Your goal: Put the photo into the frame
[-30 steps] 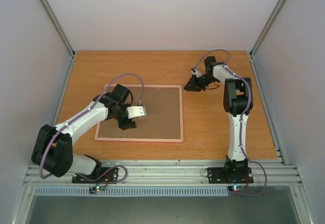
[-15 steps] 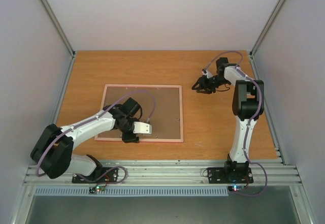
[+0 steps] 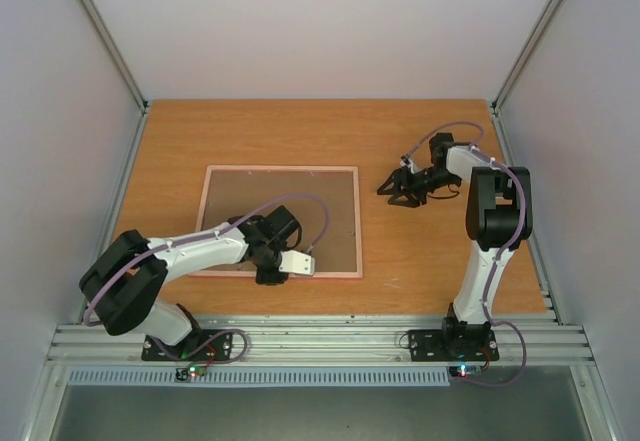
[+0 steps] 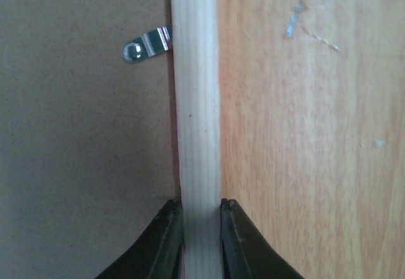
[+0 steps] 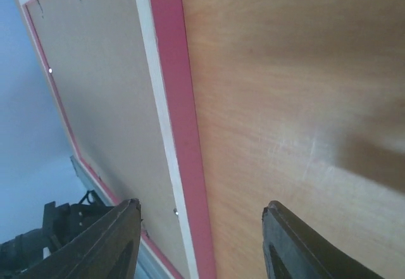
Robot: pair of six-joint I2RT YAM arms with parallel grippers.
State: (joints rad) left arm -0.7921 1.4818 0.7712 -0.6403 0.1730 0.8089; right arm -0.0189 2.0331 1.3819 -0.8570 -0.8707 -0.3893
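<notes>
The pink frame (image 3: 357,223) lies face down on the table with the brown backing board (image 3: 285,206) in it. The photo is hidden. My left gripper (image 3: 269,275) is at the frame's near edge. In the left wrist view its jaws (image 4: 201,207) are shut on the frame's pale rail (image 4: 196,102), one finger on each side. A metal clip (image 4: 144,45) reaches from the rail onto the board. My right gripper (image 3: 393,190) is open and empty over bare table, right of the frame. Its wrist view shows the frame's pink edge (image 5: 174,83) between the open fingers (image 5: 201,205).
The wooden table (image 3: 430,251) is walled by white panels at the back and both sides. A metal rail (image 3: 320,339) runs along the near edge with both arm bases on it.
My left gripper moved from the middle of the backing board to the frame's near edge and now grips the rail. My right gripper drifted right and slightly nearer.
</notes>
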